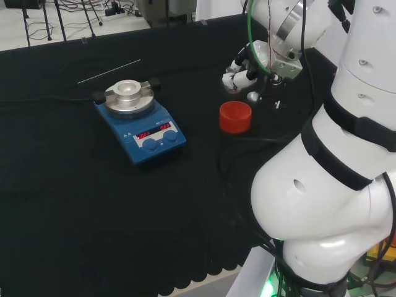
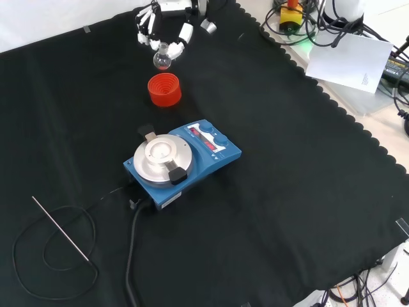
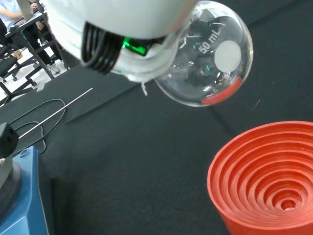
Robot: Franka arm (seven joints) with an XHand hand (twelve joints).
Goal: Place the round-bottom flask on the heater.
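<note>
The hand point(image 2: 167, 25) has its fingers curled round the round-bottom flask point(image 2: 162, 60), up in the air just above the red stand point(image 2: 164, 89), so carry it slowly and level to the heater point(image 2: 181, 164)'s silver top.

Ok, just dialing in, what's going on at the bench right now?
The black and white hand holds a small clear glass round-bottom flask in the air, fingers curled round its neck, just above the red ribbed ring stand. The blue heater with its round silver plate sits apart on the black cloth, nothing on it yet.
</note>
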